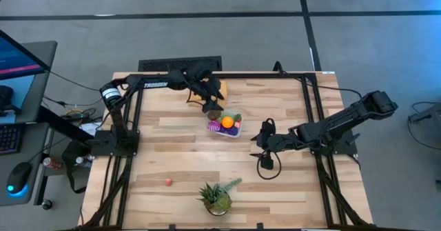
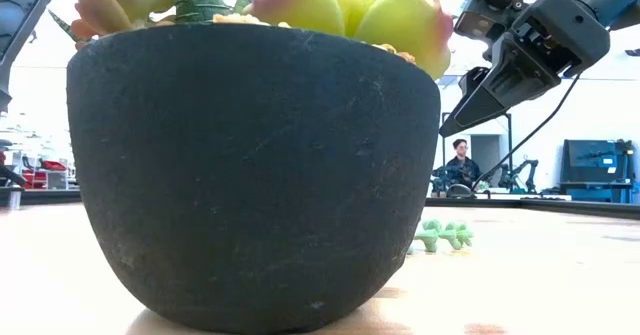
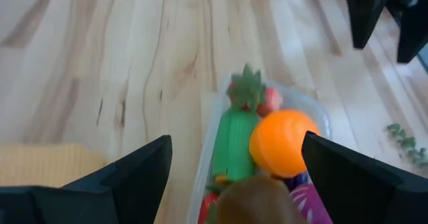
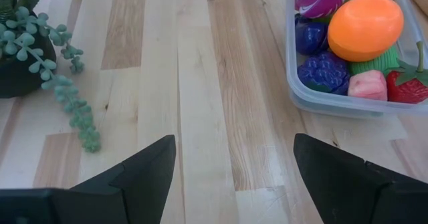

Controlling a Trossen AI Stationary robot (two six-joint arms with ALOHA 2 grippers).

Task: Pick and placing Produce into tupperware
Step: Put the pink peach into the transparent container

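High view: tub near mid-worktop, both grippers with fingers spread.
Left gripper [image 1: 213, 107] hovers just behind the tupperware [image 1: 226, 126], holding nothing; the produce [image 1: 227, 123] fills it, one red piece [image 1: 168, 182] lying loose on bare worktop [image 1: 172, 148] toward the front-left. Right gripper [image 1: 259, 143] waits well apart, potted plant [image 1: 217, 198] at the front edge.

Potted plant [image 1: 216, 197] near table [image 1: 172, 148] front edge (trailing sprig); tan wooden board at back.
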